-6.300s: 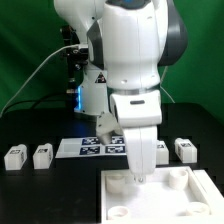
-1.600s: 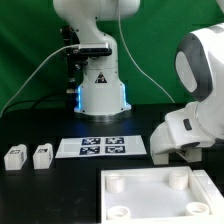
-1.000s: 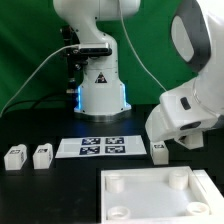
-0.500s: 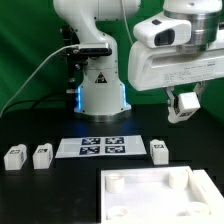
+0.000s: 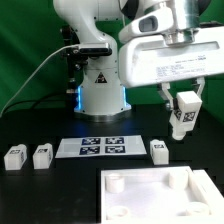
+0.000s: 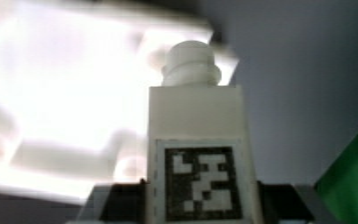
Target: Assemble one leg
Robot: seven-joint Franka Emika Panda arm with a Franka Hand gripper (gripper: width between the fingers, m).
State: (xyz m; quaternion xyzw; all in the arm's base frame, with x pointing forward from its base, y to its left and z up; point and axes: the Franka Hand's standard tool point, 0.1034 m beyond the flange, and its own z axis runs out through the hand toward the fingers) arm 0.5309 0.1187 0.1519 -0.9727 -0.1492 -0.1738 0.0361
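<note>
My gripper is raised high over the exterior view's right and is shut on a leg, a small white block with a black-and-white tag. In the wrist view the same leg stands between the two fingers, tag facing the camera and its round peg pointing away. A second leg lies on the table below the gripper. Two more legs lie at the exterior view's left. The large white square tray-like piece with round corner sockets lies at the front.
The marker board lies flat between the legs, in front of the arm's white base. A green wall stands behind the black table.
The gripper has risen from table level at the right, lifting one leg with it. The other right-hand leg stays on the table.
</note>
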